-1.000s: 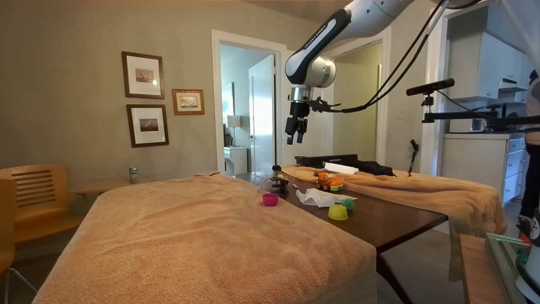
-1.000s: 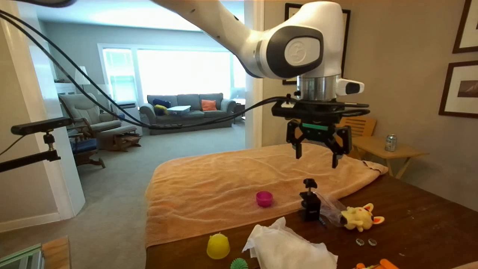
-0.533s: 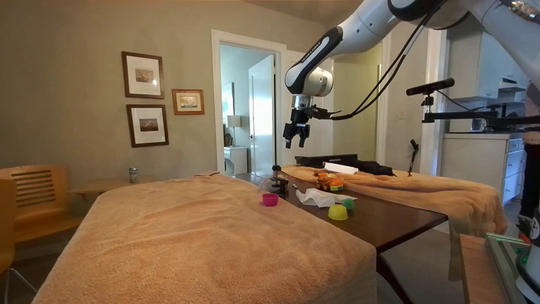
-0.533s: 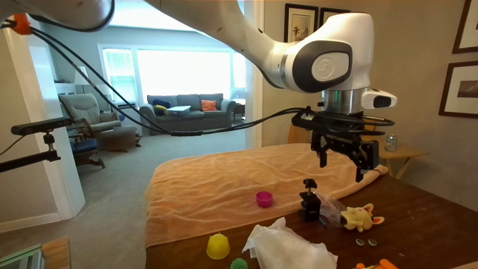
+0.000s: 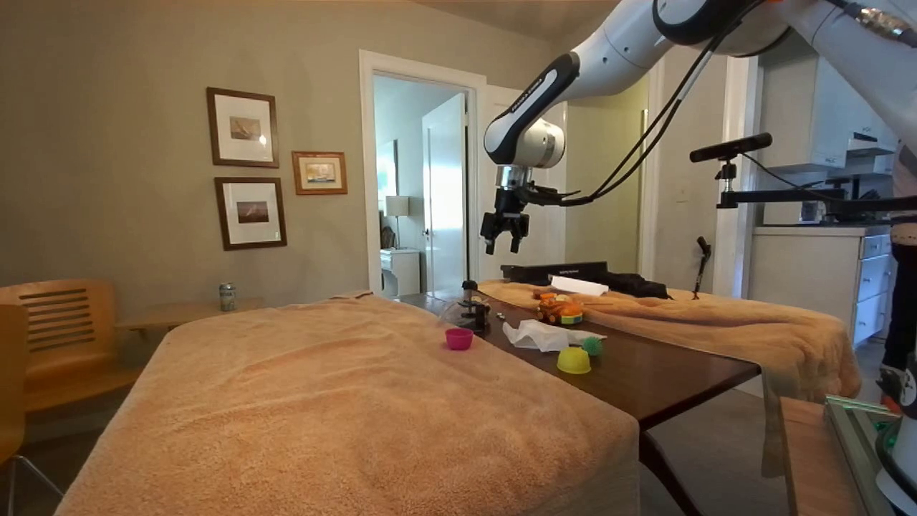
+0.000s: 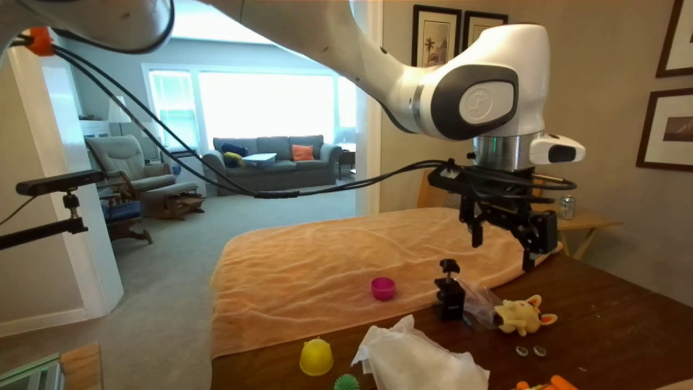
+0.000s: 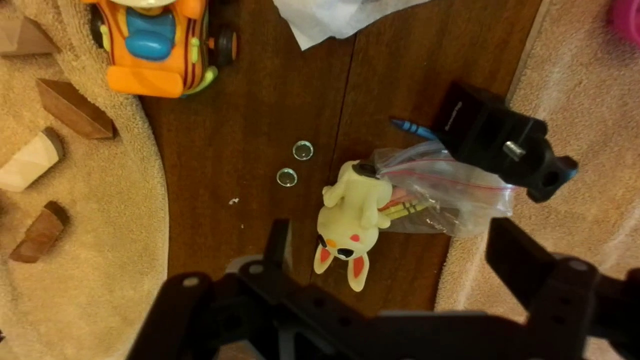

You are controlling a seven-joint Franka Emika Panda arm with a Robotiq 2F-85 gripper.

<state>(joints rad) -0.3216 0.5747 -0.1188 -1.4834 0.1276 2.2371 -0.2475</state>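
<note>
Wrist view: see gripper [image 7: 387, 227] spread wide and empty, hanging well above rabbit [image 7: 352, 215] lying on worktop [image 7: 225, 150], right against bag [image 7: 460, 195]. Looks early: positioned overhead, with no contact or grasp made yet.

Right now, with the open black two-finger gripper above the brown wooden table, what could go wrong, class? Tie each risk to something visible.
The black T-handled clamp stands upright, lower than the gripper; a skewed descent might knock it.

The clear plastic zip bag borders the pale yellow long-eared animal toy in the wrist view; closing there could pinch both.

The two small round glassy discs lie near the toy and might be scattered.
</note>
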